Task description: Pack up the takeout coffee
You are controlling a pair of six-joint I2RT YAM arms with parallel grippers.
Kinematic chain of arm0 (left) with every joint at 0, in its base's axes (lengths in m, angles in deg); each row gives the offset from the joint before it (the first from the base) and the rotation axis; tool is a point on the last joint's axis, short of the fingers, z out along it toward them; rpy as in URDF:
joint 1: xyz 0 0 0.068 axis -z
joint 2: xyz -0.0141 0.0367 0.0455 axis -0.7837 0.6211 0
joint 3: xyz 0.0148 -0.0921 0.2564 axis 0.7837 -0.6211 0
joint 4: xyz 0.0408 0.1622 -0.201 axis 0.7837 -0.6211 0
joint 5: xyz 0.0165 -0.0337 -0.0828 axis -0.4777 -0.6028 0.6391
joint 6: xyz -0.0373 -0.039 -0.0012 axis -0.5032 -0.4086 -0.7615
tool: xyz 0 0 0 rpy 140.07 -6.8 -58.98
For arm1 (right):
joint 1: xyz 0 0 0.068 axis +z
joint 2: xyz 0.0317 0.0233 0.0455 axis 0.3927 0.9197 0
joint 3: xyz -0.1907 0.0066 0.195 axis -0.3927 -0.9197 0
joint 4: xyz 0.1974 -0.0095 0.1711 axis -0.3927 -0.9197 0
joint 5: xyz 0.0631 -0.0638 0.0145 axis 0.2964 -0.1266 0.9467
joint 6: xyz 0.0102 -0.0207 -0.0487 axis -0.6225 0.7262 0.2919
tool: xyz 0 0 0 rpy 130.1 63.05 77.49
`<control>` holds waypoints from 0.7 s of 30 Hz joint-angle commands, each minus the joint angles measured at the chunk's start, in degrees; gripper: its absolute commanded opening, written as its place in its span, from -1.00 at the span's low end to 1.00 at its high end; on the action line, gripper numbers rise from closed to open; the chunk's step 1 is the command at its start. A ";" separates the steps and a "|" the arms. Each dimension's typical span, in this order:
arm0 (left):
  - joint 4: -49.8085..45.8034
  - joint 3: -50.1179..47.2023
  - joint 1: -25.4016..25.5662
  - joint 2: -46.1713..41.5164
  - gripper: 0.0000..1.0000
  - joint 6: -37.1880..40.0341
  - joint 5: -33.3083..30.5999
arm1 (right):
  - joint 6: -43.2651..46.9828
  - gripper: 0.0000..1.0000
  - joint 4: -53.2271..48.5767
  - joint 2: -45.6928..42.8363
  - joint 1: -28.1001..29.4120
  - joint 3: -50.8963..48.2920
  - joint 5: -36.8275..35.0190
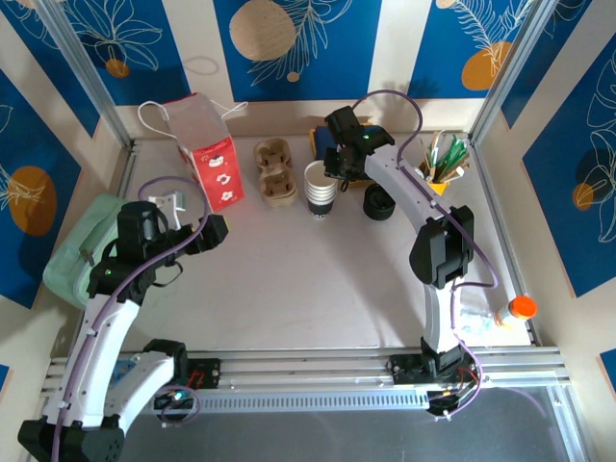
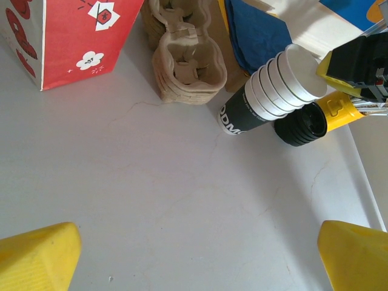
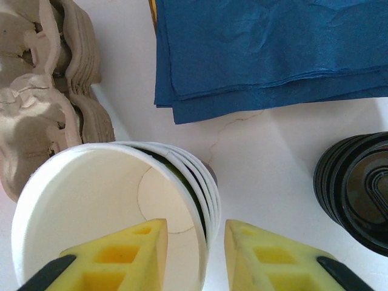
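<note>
Top coffee cup (image 3: 91, 194): rim between parted fingers of right gripper (image 3: 193, 233); lids (image 3: 357, 188) nearby

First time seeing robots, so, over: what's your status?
Left tool open, over table. Right tool open, straddling top rim of cup stack. Black lids stacked beside, none on a cup. Nothing in the way.

Table (image 1: 318, 279): flat pale surface with fine hairline cracks. Wall panels (image 1: 318, 38) on the far, left and right sides: blue and cream stripes, white leaf outlines, orange discs. Aluminium posts (image 1: 82, 75) rise at the far corners; rails (image 1: 318, 364) span the near edge.
</note>
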 commanded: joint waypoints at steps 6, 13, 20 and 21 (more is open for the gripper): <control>-1.36 1.39 0.54 -0.01 1.00 -0.49 -0.51 | 0.36 -0.54 0.41 0.45 -0.09 0.39 0.13; -1.63 1.43 0.56 0.00 1.00 -0.85 -0.60 | 0.70 -0.66 0.62 0.57 -0.20 0.22 0.59; -1.37 1.61 0.57 -0.02 0.99 -1.46 -0.09 | 0.66 -0.65 1.20 -0.16 -0.30 -0.48 0.31; -1.28 1.61 0.58 -0.04 0.99 -1.48 0.09 | 0.71 -0.62 1.12 -0.08 -0.31 -0.49 0.38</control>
